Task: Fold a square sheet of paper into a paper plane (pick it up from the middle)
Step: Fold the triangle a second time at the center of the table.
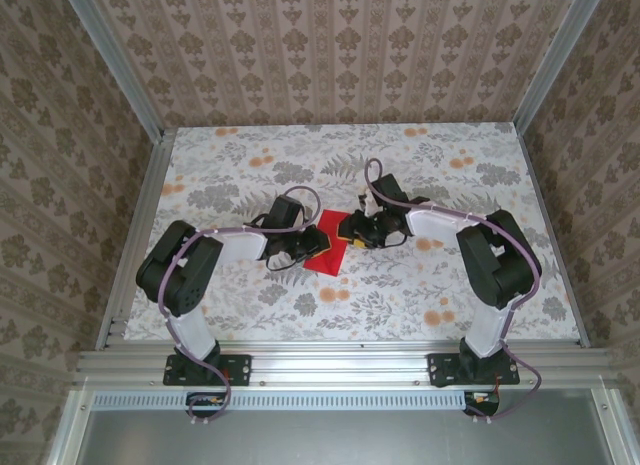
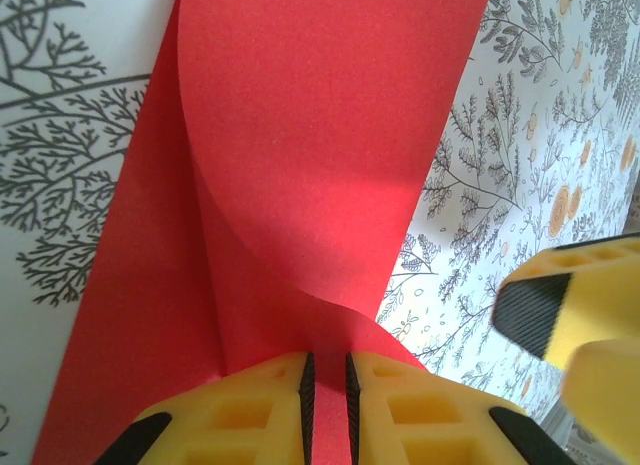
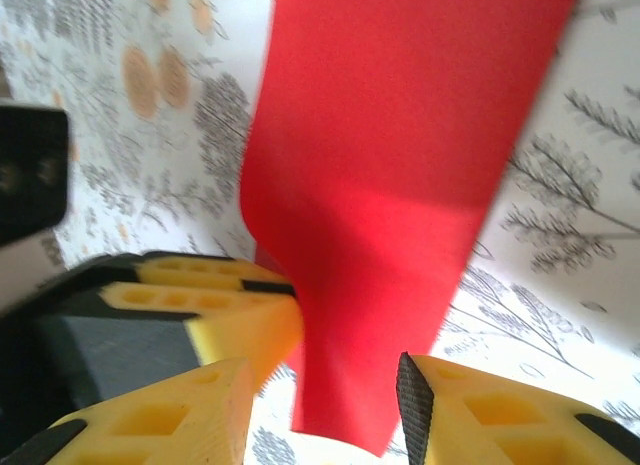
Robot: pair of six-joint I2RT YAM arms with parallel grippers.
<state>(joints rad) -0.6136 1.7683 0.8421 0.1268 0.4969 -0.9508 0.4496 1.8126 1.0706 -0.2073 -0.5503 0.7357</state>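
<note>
The square sheet of paper (image 1: 325, 262) is bright red and lies mid-table as a folded oblong, not a paper plane. In the left wrist view its upper layer (image 2: 320, 135) curls up from a crease. My left gripper (image 2: 327, 395) is shut on a raised pinch of this layer at its near edge. From the right, my right gripper (image 3: 322, 385) stands open by the right long side of the sheet (image 3: 400, 165), near its middle, its pads clear of the paper. The two grippers (image 1: 318, 247) (image 1: 352, 237) nearly meet over the sheet. A right finger (image 2: 560, 305) shows in the left wrist view.
The table (image 1: 430, 285) carries a floral cloth. Aluminium rails (image 1: 130, 255) frame its left, right and near edges. Wallpapered panels (image 1: 340, 55) close the back and sides. Both arm bases (image 1: 195, 365) (image 1: 470, 365) stand on the near rail.
</note>
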